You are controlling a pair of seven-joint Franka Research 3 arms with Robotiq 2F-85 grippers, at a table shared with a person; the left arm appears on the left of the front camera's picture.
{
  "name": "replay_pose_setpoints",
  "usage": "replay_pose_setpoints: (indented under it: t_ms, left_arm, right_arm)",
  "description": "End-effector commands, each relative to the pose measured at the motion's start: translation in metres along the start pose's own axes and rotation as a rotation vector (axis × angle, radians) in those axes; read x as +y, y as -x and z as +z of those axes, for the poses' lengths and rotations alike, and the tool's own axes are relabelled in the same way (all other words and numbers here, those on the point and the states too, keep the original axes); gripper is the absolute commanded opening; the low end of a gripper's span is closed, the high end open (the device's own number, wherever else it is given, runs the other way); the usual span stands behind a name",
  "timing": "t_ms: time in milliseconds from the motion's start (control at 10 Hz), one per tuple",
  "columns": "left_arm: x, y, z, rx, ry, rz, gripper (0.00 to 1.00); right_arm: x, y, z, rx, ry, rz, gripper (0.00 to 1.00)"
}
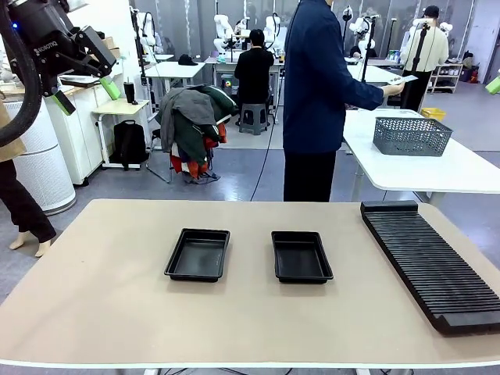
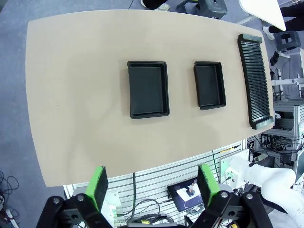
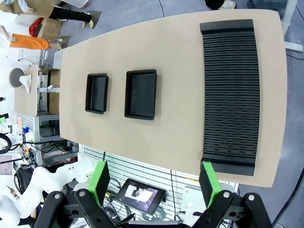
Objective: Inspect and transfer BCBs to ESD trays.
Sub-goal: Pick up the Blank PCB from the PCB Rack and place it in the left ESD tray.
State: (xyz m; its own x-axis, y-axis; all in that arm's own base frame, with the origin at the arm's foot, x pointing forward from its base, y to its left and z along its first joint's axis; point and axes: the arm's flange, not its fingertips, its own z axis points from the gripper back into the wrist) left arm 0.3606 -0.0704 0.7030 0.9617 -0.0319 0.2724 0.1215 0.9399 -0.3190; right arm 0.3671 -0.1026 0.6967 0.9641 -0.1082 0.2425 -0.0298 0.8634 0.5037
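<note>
Two empty black ESD trays lie side by side mid-table, the left tray [image 1: 197,255] [image 2: 148,89] [image 3: 97,93] and the right tray [image 1: 301,256] [image 2: 209,85] [image 3: 141,94]. No BCBs are in view on the table. My left gripper [image 1: 87,95] [image 2: 153,187] hangs high over the table's left side, open and empty. My right gripper [image 3: 154,183] is also high above the table, open and empty. A person [image 1: 316,94] stands at the far edge, turned toward another table, with a thin pale item [image 1: 403,79] in hand that is too small to identify.
A long black ribbed rack [image 1: 430,266] [image 2: 255,80] [image 3: 230,95] lies along the table's right side. Behind it, a white table carries a grey basket [image 1: 412,134]. A chair draped in clothes [image 1: 191,125] stands beyond the far edge.
</note>
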Motion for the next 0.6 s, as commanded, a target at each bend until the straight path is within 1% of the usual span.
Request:
replay_pose_setpoints:
  t_ms: [0,500]
  left_arm:
    - [0.0001,0.0005,-0.0012,0.003,0.006,0.002,1.00]
    - [0.0001,0.0005,-0.0012,0.003,0.006,0.002,1.00]
  right_arm:
    - [-0.0001,0.0000,0.0001,0.000,0.000,-0.001,1.00]
    - [-0.0001,0.0000,0.0001,0.000,0.000,-0.001,1.00]
